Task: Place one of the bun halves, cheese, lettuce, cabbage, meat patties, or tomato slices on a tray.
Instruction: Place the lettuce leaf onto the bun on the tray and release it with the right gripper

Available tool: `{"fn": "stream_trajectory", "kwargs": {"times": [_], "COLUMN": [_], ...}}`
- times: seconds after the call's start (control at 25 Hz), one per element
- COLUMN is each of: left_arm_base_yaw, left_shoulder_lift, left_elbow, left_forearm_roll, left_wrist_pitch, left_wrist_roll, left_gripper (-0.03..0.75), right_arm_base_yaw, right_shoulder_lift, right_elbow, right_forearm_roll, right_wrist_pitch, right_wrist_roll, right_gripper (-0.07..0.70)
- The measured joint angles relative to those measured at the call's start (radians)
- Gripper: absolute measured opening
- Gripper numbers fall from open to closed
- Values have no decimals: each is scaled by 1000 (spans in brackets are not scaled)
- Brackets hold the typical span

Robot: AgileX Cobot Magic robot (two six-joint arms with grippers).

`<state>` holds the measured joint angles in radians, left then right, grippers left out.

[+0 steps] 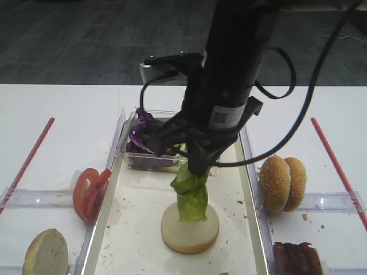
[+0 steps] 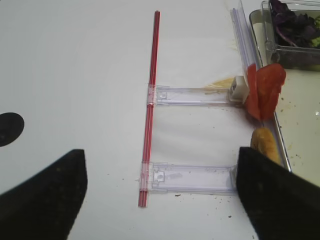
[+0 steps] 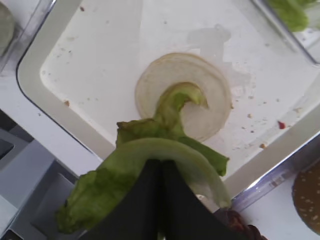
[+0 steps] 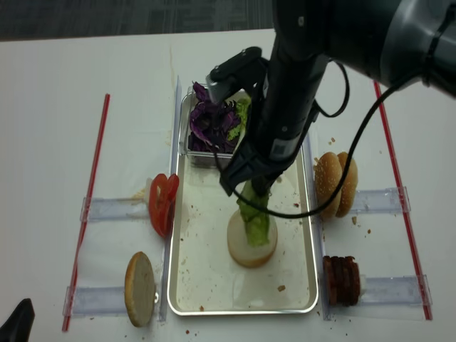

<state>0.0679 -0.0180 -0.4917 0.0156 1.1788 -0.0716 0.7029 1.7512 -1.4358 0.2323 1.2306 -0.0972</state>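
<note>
- One leaf of lettuce (image 1: pixel 191 197) hangs from my right gripper (image 3: pixel 161 200), its lower tip draped onto the pale cut face of a bun half (image 1: pixel 190 228) lying flat in the middle of the tray (image 1: pixel 129 240).
- Jaws pinched fully together on the leaf's upper end; the wrist view shows the green rib folded over the two dark fingers, with the bun disc directly below.
- Step in hand, as I judge it: lowering lettuce onto the bun, release not yet made.
- Next move calls for a little more descent so the leaf settles across the bun, then parting the jaws and lifting straight up, lest the leaf cling and drag off.
- Behind the bun, at the tray's far end, a clear tub holds purple cabbage (image 4: pixel 211 127).
- Tomato slices (image 1: pixel 89 193) stand on edge just left of the tray; another bun half (image 4: pixel 141 288) leans nearer the front.
- Seeded buns (image 1: pixel 282 183) and meat patties (image 4: pixel 342 280) wait right of the tray.
- My left gripper (image 2: pixel 160 200) hovers apart over bare table (image 2: pixel 75 75), jaws spread wide, holding nothing.
</note>
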Motion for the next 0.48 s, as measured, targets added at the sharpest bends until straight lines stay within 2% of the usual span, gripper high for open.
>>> {"fn": "stream_trajectory", "kwargs": {"times": [0.12,0.48], "left_arm_base_yaw": [0,0], "left_shoulder_lift": [0,0], "left_elbow": [0,0], "left_forearm_roll": [0,0], "left_wrist_pitch": [0,0], "left_wrist_roll": [0,0], "left_gripper": [596,596], "right_arm_base_yaw": [27,30], "right_shoulder_lift": [0,0], "right_elbow": [0,0], "right_forearm_roll": [-2,-10], "right_wrist_pitch": [0,0], "right_wrist_roll": [2,4], "right_gripper": [39,39]}}
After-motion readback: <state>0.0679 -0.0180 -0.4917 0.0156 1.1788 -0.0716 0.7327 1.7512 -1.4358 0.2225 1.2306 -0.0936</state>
